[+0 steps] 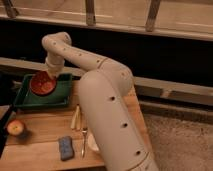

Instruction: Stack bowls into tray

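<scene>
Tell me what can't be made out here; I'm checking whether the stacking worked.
- Gripper, above the tray, camera view: the arm's wrist hides how it holds the orange-red bowl.
- Purple bowl: not visible; it may lie under the orange-red bowl.
- Table's right part: hidden by the arm.
- Pale utensils beside the sponge: too blurred to name.

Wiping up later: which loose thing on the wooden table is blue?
The sponge, a flat rectangular pad near the front edge; the apple is round, the utensils pale. The end effector, over the green tray, is shut on the orange-red bowl.
</scene>
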Controlling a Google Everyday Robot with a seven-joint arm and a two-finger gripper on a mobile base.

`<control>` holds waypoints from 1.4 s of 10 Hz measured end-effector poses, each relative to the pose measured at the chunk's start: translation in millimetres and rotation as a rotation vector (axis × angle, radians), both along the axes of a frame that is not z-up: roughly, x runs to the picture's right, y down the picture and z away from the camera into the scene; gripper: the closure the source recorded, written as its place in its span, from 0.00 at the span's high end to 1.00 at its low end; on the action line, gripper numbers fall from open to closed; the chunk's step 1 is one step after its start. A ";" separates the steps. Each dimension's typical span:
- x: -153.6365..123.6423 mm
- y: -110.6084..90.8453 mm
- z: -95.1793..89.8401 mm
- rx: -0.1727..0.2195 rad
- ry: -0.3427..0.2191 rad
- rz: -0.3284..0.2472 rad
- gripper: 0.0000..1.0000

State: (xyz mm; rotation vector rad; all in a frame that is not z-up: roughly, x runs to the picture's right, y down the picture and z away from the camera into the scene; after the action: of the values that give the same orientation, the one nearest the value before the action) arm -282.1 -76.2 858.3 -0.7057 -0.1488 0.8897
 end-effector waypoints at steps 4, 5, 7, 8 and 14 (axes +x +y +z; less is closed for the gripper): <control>1.7 16.8 24.3 -0.015 -0.046 0.166 0.00; -1.6 17.3 25.7 -0.026 -0.040 0.158 0.00; -3.8 23.6 36.6 -0.059 -0.008 0.135 0.00; -7.2 26.6 42.6 -0.083 0.020 0.106 0.03; -26.4 43.4 61.0 -0.155 0.097 -0.046 0.60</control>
State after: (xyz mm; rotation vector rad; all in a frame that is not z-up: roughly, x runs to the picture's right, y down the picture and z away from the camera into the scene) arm -308.5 -32.8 919.3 -0.8052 0.0225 0.8962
